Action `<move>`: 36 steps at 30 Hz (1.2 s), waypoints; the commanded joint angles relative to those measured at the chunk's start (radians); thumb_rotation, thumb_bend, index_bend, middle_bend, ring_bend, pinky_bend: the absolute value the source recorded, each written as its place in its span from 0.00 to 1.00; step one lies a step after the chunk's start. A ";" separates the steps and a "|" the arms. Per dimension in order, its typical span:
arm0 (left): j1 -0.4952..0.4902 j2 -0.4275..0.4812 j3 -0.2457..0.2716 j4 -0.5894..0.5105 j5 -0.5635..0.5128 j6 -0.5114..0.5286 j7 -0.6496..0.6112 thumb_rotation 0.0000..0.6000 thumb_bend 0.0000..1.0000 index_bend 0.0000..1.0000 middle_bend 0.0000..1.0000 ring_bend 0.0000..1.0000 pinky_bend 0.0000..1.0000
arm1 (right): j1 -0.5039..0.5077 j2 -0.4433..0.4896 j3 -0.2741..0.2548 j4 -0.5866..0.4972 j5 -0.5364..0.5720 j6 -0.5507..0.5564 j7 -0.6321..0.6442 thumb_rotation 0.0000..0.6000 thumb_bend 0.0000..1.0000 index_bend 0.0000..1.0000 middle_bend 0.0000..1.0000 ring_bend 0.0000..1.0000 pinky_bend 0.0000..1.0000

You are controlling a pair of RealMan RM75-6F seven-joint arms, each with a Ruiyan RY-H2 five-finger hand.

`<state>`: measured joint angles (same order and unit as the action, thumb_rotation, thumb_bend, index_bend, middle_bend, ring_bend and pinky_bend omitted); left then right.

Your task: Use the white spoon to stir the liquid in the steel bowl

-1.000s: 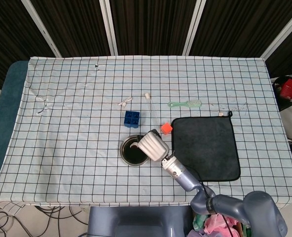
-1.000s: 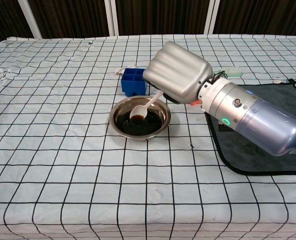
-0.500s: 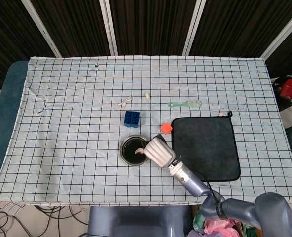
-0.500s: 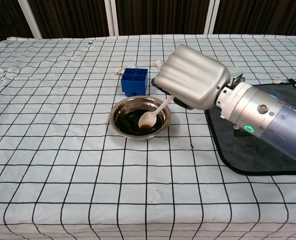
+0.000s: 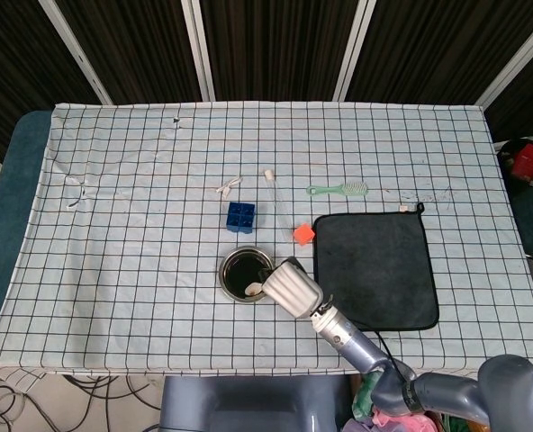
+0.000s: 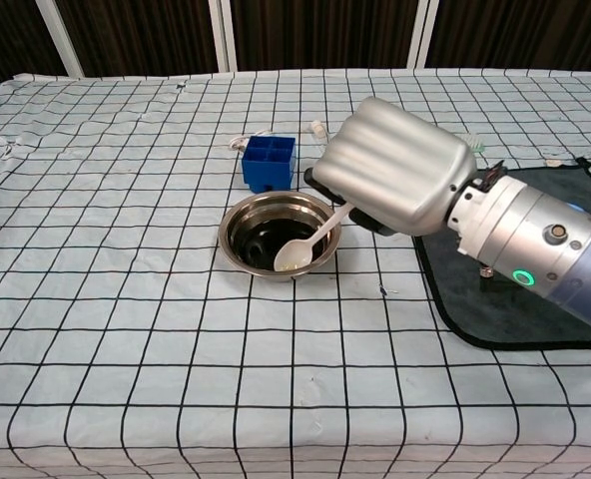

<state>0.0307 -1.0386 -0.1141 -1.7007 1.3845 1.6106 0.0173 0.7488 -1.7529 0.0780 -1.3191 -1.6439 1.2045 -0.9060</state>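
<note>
The steel bowl (image 6: 279, 237) (image 5: 244, 274) of dark liquid sits on the checked cloth just in front of the blue block. My right hand (image 6: 395, 170) (image 5: 293, 287) hovers at the bowl's right side and grips the handle of the white spoon (image 6: 305, 246) (image 5: 256, 288). The spoon slants down to the left, its scoop over the bowl's near rim. Whether the scoop touches the liquid cannot be made out. My left hand appears in neither view.
A blue compartment block (image 6: 270, 164) stands right behind the bowl. A black cloth (image 6: 520, 299) lies to the right under my forearm. Further back lie an orange cube (image 5: 303, 234), a green brush (image 5: 338, 190) and a white stick (image 5: 276, 198).
My right hand has drawn back toward me and rightward. The spoon's scoop slid from the far left of the liquid across to the bowl's near rim.
</note>
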 commanded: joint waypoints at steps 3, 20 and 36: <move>-0.001 -0.002 -0.002 0.000 -0.002 0.000 0.001 1.00 0.22 0.10 0.00 0.00 0.00 | 0.013 -0.057 0.043 0.026 0.014 0.006 0.004 1.00 0.39 0.73 0.90 1.00 1.00; -0.003 0.002 -0.002 0.000 -0.007 -0.009 -0.001 1.00 0.22 0.10 0.00 0.00 0.00 | 0.060 -0.151 0.098 0.157 0.063 -0.049 0.058 1.00 0.39 0.73 0.90 1.00 1.00; -0.005 -0.001 -0.004 0.001 -0.011 -0.010 0.004 1.00 0.22 0.10 0.00 0.00 0.00 | 0.063 -0.150 0.112 0.194 0.110 -0.075 0.067 1.00 0.36 0.64 0.90 1.00 1.00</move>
<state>0.0260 -1.0392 -0.1179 -1.7001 1.3736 1.6007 0.0209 0.8122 -1.9033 0.1907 -1.1239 -1.5351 1.1298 -0.8364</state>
